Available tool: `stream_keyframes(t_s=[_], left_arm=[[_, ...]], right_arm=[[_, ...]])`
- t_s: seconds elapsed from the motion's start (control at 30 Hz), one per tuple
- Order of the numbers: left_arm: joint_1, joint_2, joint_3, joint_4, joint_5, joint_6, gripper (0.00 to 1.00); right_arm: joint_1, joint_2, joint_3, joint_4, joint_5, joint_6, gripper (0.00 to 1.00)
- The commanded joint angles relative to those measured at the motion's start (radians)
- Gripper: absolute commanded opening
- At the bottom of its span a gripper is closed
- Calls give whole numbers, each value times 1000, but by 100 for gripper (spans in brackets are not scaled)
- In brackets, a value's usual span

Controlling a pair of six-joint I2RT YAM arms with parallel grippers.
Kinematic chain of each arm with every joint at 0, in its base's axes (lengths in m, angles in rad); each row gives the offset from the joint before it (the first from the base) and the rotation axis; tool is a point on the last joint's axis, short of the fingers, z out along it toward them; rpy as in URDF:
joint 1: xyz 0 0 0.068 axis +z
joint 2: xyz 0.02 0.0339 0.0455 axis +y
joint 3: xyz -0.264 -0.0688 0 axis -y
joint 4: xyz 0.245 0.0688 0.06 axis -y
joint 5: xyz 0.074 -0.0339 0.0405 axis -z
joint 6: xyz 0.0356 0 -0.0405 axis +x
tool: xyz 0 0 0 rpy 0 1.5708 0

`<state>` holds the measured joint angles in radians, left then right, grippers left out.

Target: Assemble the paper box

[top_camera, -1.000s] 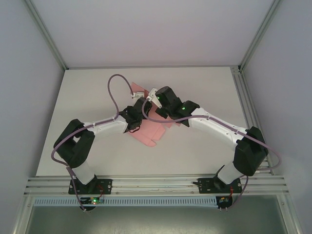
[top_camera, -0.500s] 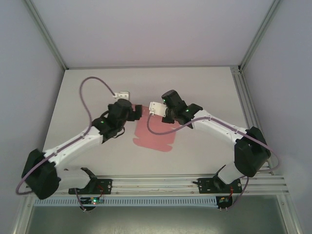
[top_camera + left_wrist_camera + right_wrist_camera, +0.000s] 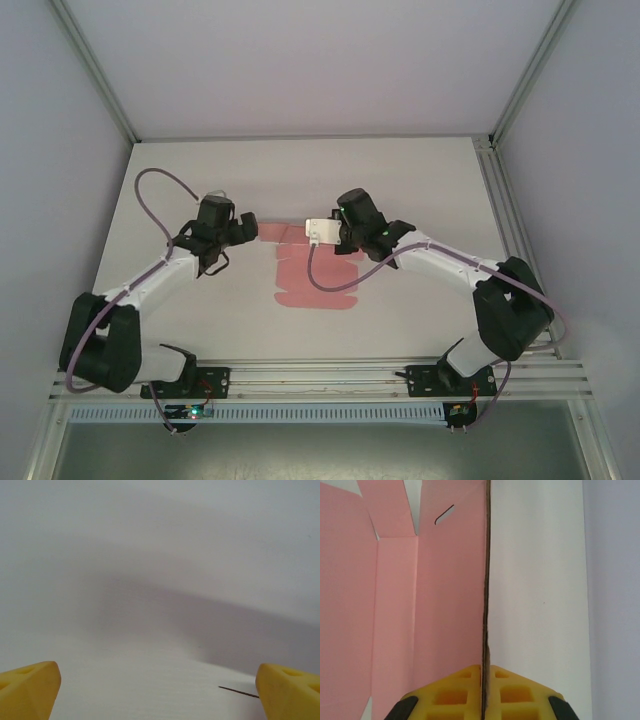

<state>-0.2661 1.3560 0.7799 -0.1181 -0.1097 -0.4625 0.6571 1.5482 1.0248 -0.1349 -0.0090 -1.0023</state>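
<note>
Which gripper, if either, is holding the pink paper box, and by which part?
The right gripper pinches the paper box by the edge of a panel, seen edge-on between its fingers. The left gripper is open, holding nothing.

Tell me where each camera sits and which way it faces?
Top external: overhead behind the bases, looking down on table, both arms, paper box.
Left wrist: on left arm, facing bare table past the open left gripper.
Right wrist: on right arm, facing the box edge clamped in the right gripper.
Shared: top and right wrist show the box.
</note>
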Motion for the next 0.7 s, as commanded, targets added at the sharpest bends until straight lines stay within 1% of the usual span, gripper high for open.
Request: stream_keyframes(t_s=[0.0,0.07,0.17,0.2,0.23,0.33,0.4,0.43,0.5,0.53,0.57,0.6,0.63,0.67], left_arm=[[14,44,23,158,163,75,100],[13,46,-21,264,321,139,100],[13,36,-101,424,521,257,100],[13,35,-115,450,548,282,100],[13,38,-112,440,553,299,100],[13,58,-64,352,575,350,99],[13,83,-36,316,611,380,92],[13,96,-21,302,612,380,86],[14,115,3,274,616,383,69],[13,122,10,266,615,382,63],[13,127,15,264,621,387,59],[13,129,14,267,625,390,57],[13,131,11,267,631,394,51],[12,132,10,264,637,398,48]], right_arm=[[-23,28,28,-50,-62,-10,0],[-32,36,42,-69,-70,-14,0],[-41,48,68,-118,-93,-24,0],[-43,53,76,-128,-97,-24,0],[-46,57,81,-135,-99,-26,0],[-50,63,91,-143,-101,-30,0],[-53,66,99,-149,-110,-29,0],[-54,66,101,-152,-113,-27,0],[-54,67,108,-159,-117,-27,0],[-54,68,110,-161,-116,-27,0],[-54,67,110,-163,-114,-27,0],[-56,63,112,-165,-114,-27,0],[-59,61,112,-166,-114,-27,0],[-60,60,113,-167,-114,-25,0]])
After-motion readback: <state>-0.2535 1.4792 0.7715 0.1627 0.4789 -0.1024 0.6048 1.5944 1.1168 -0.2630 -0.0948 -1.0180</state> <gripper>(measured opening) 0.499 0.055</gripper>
